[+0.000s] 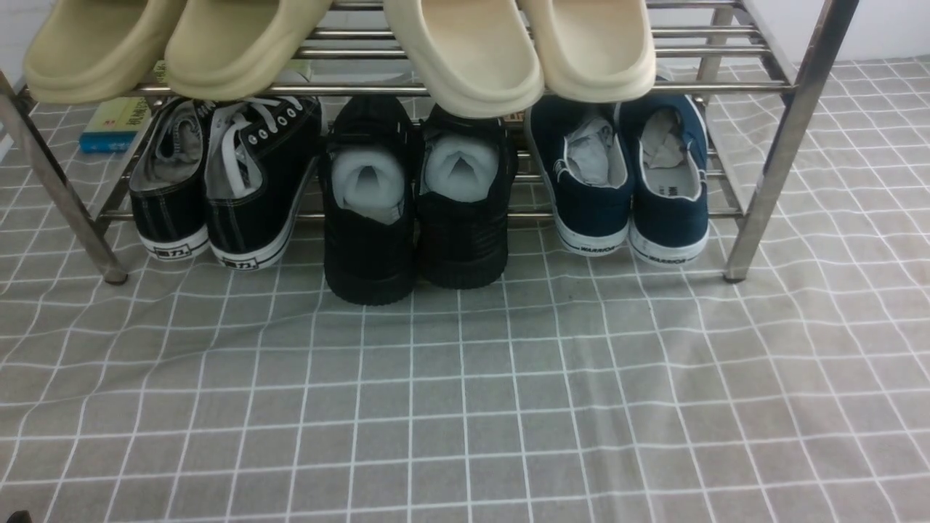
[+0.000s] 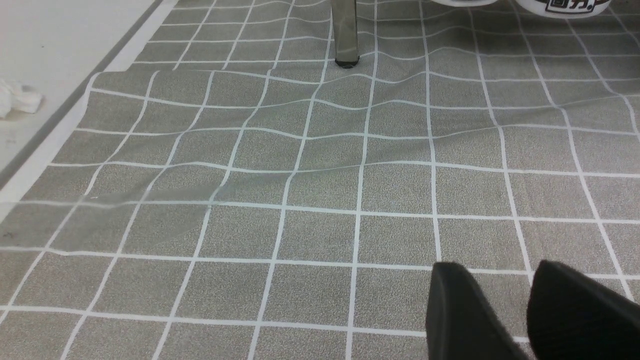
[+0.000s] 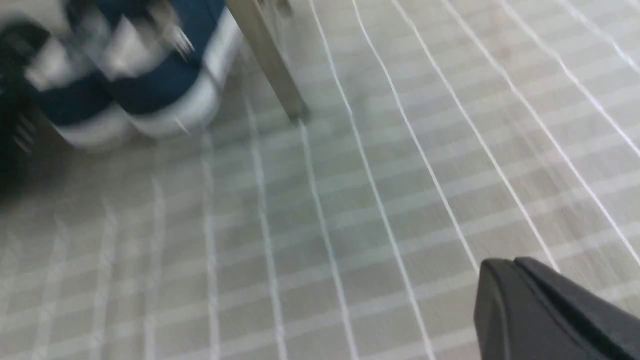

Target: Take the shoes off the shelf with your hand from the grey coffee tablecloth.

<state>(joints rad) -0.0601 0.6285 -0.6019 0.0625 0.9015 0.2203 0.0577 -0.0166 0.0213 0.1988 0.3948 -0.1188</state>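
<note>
Your target, the navy shoes (image 1: 631, 190), sits on the lower tier of the shelf (image 1: 799, 109), at about 2 o'clock from the middle of the front view. The two stand side by side and touching, heels toward you, with crumpled pale paper in each opening and "WARRIOR" readable on the white heel rims. The shelf's front right leg is just beside them at their 3 o'clock. At their 9 o'clock, just beside them, stand the all-black shoes (image 1: 414, 203), whose heels reach out over the tablecloth (image 1: 465, 407). Farther toward 9 o'clock are the black lace-up sneakers (image 1: 225, 181). Beige slippers (image 1: 465, 58) lie along the upper tier, and a book (image 1: 116, 123) lies behind the shelf at the far 10 o'clock.

Your left gripper (image 2: 500, 270) hovers over the checked cloth with its two black fingers (image 2: 455, 315) spread apart and nothing between them. A shelf leg and the sneakers' soles lie well ahead of it.

Your right gripper (image 3: 515, 280) shows in a blurred picture, its fingers lying together with no gap and holding nothing. The navy shoes (image 3: 150, 85) and a shelf leg lie ahead of it, apart from it.
</note>
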